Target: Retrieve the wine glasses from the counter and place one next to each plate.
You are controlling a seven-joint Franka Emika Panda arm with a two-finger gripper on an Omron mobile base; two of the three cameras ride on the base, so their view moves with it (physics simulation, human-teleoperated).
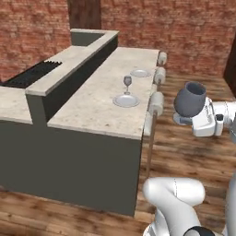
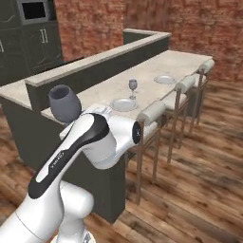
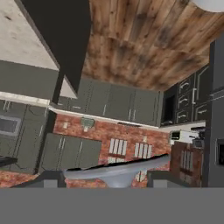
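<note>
Held clear of the bar top (image 1: 92, 106), out over the wooden floor (image 1: 184, 152): the squat, dark wine glass (image 1: 190, 99), bowl upright above the gripper (image 3: 106, 180), its round foot (image 3: 117, 169) lying across between the two finger tips in the hand view. Jaws set fairly wide about that foot, so judged a grip on the glass rather than an empty hand, though the contact itself not plainly shown. Well ahead of the hand, across the bar top: the slimmer glass (image 1: 127, 83), already upright between the near plate (image 1: 126, 101) and the far plate (image 1: 139, 73), close beside the near one. Roughly half done by the look of it, with one glass set down among the plates and one in hand. Left to do, as judged here: carry across to the bar top, lower beside the plate lacking a glass, probably the far one, release. Between hand and plates: a row of padded stools (image 1: 156, 102) along the bar edge, to be cleared on the way in.
</note>
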